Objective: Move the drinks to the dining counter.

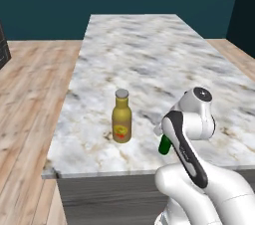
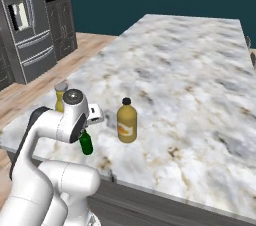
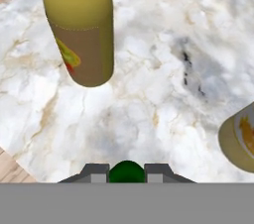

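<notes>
Gripper (image 3: 127, 171): pressed together on the small dark-green bottle, one dark fingertip on each side of it in the hand view

Small dark-green bottle (image 2: 86, 144): held low over the near end of the dining counter, close to the front edge; seen in the left base view just beside the arm's dark-banded link, tilted; cap hidden by the hand; whether the base touches the marble cannot be told

Tall amber bottle (image 1: 121, 117): upright on the dining counter near its front edge, grey cap on, red-yellow label facing the left base camera; stands left of the held bottle, near it but apart; appears at upper left in the hand view

Squat amber jug (image 2: 127, 120): upright on the marble, black cap on, label with orange print; stands right of the gripper in the right base view, near but not touching; cut off at the right edge in the hand view

Dining counter (image 1: 149, 59): long veined marble top, white with grey and brown, on a dark grey base; stretches away toward a teal wall

Wooden floor (image 1: 27, 99): light planks on the counter's left

Refrigerator (image 2: 30, 25): grey steel, at upper left in the right base view, well apart from the bottles
</notes>
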